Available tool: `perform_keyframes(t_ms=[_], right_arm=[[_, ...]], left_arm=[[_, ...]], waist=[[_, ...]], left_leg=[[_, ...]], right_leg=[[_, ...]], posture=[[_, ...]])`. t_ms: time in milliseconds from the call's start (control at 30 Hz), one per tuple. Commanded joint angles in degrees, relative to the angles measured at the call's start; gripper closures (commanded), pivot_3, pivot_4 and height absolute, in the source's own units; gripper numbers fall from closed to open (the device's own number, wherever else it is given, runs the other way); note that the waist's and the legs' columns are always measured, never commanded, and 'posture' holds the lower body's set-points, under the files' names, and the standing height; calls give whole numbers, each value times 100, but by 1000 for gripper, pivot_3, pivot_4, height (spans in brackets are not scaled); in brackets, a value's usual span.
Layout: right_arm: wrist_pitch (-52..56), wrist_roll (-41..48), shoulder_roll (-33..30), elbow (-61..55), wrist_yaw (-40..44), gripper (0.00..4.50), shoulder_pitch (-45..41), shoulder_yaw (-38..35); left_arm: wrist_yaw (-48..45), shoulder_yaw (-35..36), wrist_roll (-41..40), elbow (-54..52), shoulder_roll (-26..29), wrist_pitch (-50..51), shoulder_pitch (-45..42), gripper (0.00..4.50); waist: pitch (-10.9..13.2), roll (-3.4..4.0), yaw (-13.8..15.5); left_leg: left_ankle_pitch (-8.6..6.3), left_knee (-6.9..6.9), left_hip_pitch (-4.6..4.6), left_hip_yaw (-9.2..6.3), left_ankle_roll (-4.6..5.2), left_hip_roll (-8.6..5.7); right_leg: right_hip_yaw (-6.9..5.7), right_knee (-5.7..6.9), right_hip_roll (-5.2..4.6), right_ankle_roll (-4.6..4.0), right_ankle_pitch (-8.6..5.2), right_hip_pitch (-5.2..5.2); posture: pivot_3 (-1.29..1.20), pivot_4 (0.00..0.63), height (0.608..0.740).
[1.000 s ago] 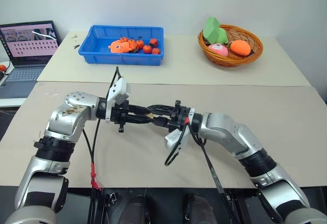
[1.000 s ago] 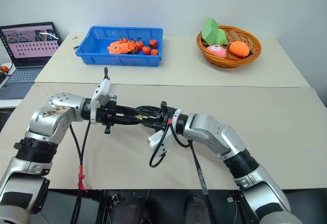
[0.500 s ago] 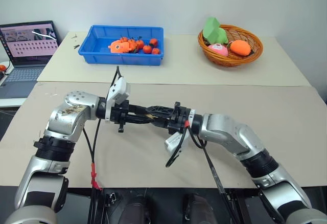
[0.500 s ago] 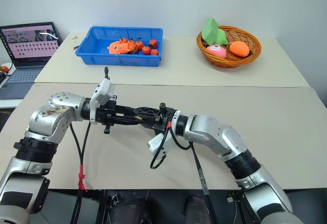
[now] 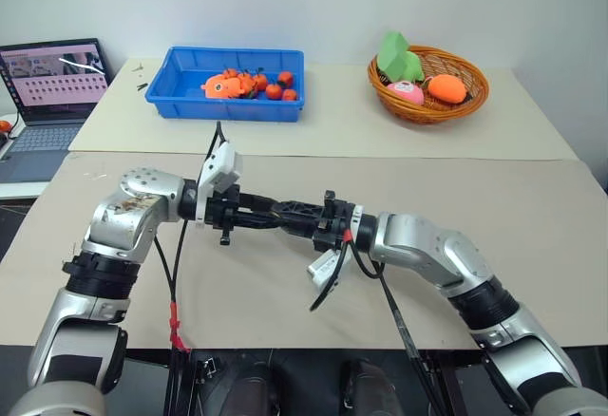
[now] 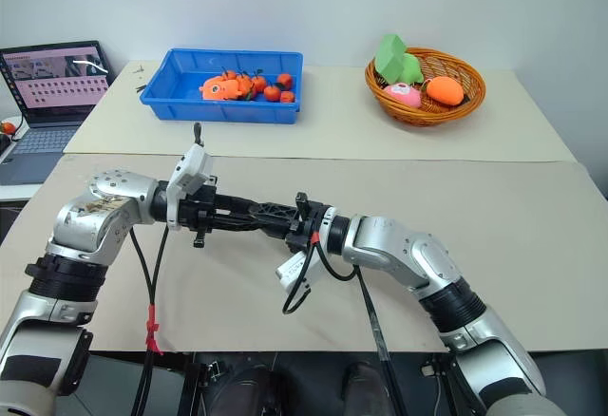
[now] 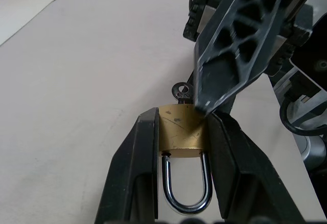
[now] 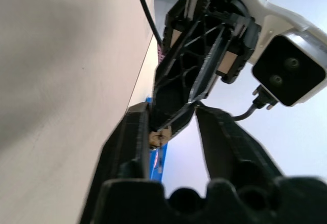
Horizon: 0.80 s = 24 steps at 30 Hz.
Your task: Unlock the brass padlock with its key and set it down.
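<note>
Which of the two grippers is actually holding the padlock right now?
The left gripper: its jaws clamp the brass padlock by the sides, shackle toward the wrist. The right gripper only meets it at the key end.

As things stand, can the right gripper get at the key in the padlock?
Probably yes: the left gripper clamps the brass padlock by its sides, leaving the key end exposed, and the right gripper sits right at it.
</note>
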Motion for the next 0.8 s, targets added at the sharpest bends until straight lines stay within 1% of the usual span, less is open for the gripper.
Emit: perform_keyframes(t_ms=[33, 467, 533, 567, 600, 633, 667, 700, 767, 800], right_arm=[[-37, 345, 79, -282, -116, 4316, -146, -173], [52, 429, 104, -311, -48, 4343, -148, -190], [60, 429, 102, -314, -41, 4343, -146, -189], [61, 432, 101, -311, -38, 4343, -146, -189], [61, 434, 100, -309, -35, 4343, -147, -189], [62, 436, 99, -309, -32, 4343, -146, -191], [61, 433, 100, -302, -33, 4343, -148, -191], [59, 431, 100, -297, -34, 4343, -149, -192], [61, 420, 103, -285, -37, 4343, -152, -195], [62, 419, 103, -281, -36, 4343, -151, -197]], left_arm=[[36, -5, 31, -88, -1, -9, -59, 3656], [37, -12, 54, -95, -20, -63, -43, 3656], [14, 3, 36, -94, -30, -92, -38, 2644], [-30, 5, 12, -103, -23, -95, -30, 2445], [-51, 6, 4, -109, -21, -99, -24, 2129], [2, 13, 46, -105, -31, -134, -23, 1649], [33, 14, 82, -93, -37, -159, -27, 1391], [54, 16, 102, -83, -42, -170, -32, 956], [60, 17, 95, -56, -39, -154, -59, 267], [55, 25, 79, -49, -30, -143, -73, 267]], waist=[[0, 0, -5], [0, 0, -11], [0, 0, -11], [0, 0, -11], [0, 0, -11], [0, 0, -11], [0, 0, -11], [0, 0, -11], [0, 0, -10], [0, 0, -9]], left_leg=[[0, 0, 0, 0, 0, 0], [0, 0, 0, 0, 0, 1], [0, 0, 0, 0, 0, 1], [0, 0, 1, 0, 0, 1], [0, 0, 0, 0, 0, 1], [0, 0, 1, 0, 0, 1], [0, 0, 0, 0, 0, 1], [0, 0, 1, 0, 0, 1], [0, 0, 1, 0, 0, 0], [0, 0, 0, 0, 0, 0]], right_leg=[[0, 0, 0, 0, 0, 0], [0, 0, 1, 0, 0, 0], [0, 0, 1, 0, 0, 0], [0, 0, 1, 0, 0, 0], [0, 0, 1, 0, 0, 0], [0, 0, 1, 0, 0, 0], [0, 0, 1, 0, 0, 0], [0, 0, 1, 0, 0, 0], [0, 0, 1, 0, 0, 0], [0, 0, 0, 0, 0, 0]], posture=[[0, 150, 692], [0, 150, 692], [0, 150, 692], [0, 150, 692], [0, 150, 692], [0, 150, 692], [0, 150, 692], [0, 150, 692], [0, 150, 692], [0, 150, 692]])
